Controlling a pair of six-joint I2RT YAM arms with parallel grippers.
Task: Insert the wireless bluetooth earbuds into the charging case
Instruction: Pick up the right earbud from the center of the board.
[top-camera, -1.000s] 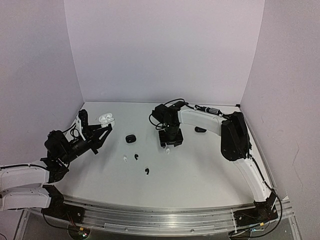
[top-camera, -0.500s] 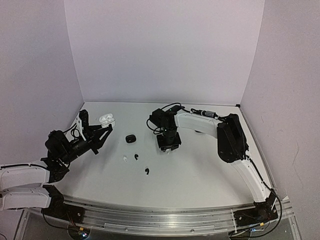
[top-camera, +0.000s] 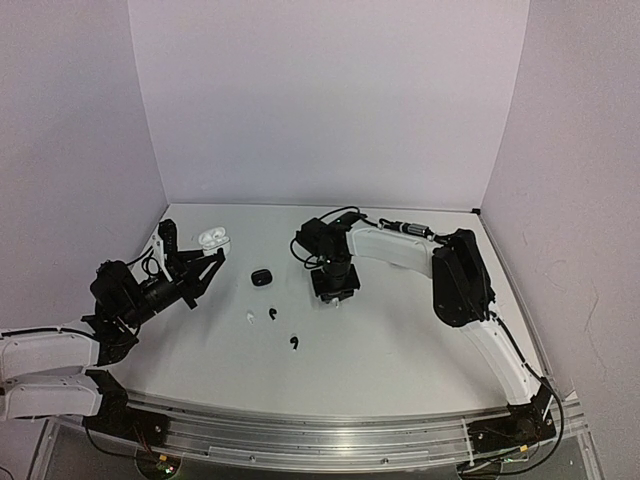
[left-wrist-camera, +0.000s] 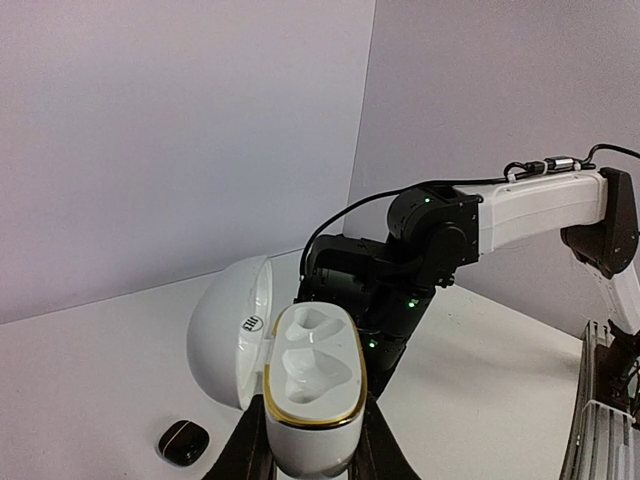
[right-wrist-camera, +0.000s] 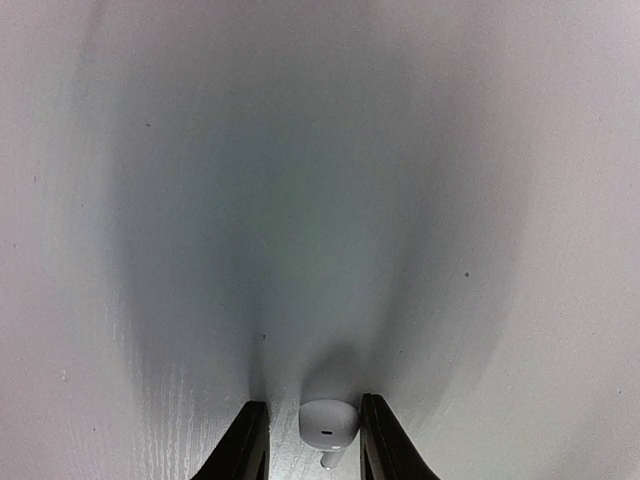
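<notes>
While left fingers (left-wrist-camera: 256, 455) clamp glossy gold-rimmed white case (left-wrist-camera: 312, 395) | right fingers (right-wrist-camera: 254, 442) parted astride rounded white earbud (right-wrist-camera: 328, 424).

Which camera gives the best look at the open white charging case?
The left wrist view: the white charging case fills the foreground, held between the jaws, lid open, gold rim and two empty sockets plain. The top external view shows the case only as a white speck. The right wrist view misses it.
</notes>
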